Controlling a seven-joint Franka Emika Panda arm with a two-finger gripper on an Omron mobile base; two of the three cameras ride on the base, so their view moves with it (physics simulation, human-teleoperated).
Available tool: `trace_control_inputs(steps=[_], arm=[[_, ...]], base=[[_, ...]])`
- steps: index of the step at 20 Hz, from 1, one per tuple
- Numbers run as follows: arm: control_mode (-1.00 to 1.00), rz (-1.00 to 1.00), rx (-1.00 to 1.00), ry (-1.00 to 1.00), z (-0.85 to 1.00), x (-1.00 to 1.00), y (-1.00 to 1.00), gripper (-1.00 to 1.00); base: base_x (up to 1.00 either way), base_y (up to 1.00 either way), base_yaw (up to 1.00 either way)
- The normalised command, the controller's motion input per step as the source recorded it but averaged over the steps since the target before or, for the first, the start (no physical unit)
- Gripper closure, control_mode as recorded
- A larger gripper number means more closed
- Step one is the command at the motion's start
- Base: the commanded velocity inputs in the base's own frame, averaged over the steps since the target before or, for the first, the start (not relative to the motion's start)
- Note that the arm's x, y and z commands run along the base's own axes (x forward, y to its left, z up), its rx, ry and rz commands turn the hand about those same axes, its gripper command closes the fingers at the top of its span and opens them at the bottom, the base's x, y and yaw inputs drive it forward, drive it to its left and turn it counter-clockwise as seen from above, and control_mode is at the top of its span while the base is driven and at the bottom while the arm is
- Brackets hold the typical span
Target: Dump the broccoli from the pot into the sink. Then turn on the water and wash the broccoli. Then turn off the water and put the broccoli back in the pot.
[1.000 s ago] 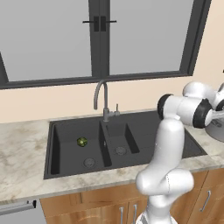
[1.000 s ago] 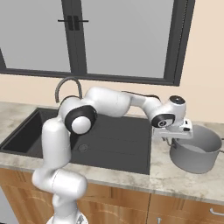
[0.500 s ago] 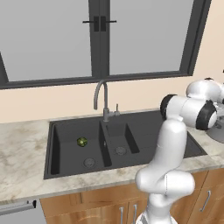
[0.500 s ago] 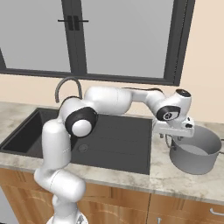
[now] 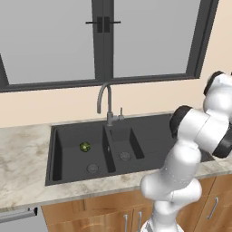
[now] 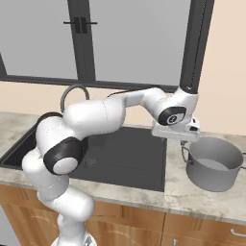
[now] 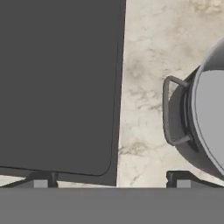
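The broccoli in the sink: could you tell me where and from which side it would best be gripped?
Probably from straight above, fingers closing across the middle of the broccoli. It is a small roundish lump lying loose on the floor of the large basin of the sink, apart from the walls and the drain, so no side approach looks blocked.

Right edge of my hand view slices the pot (image 7: 205,127) off; only part of its rim, inside and outer wall and one handle (image 7: 171,111) show. My arm (image 5: 199,131) covers the sink's (image 5: 154,131) right end.
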Motion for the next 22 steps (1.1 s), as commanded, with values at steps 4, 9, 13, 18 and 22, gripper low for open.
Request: trace_control_inputs(steps=[4,9,13,18,22], arm=[[-1.00,0.00,-0.11,-0.15,0.30,-0.32,1.00,-1.00],[-1.00,0.00,-0.01,-0.03,0.05,-0.02,1.00,-1.00],[-1.00,0.09,0.07,0.00,0.00,0.08,0.96,-1.00],[-1.00,0.11,0.11,0.00,0.00,0.31,0.92,-1.00],[-1.00,0.08,0.12,0.00,0.00,0.45,0.81,-1.00]], base=[[0.00,0.00,0.00],[0.00,0.00,0.00],[0.00,0.00,0.00],[0.00,0.00,0.00],[0.00,0.00,0.00]])
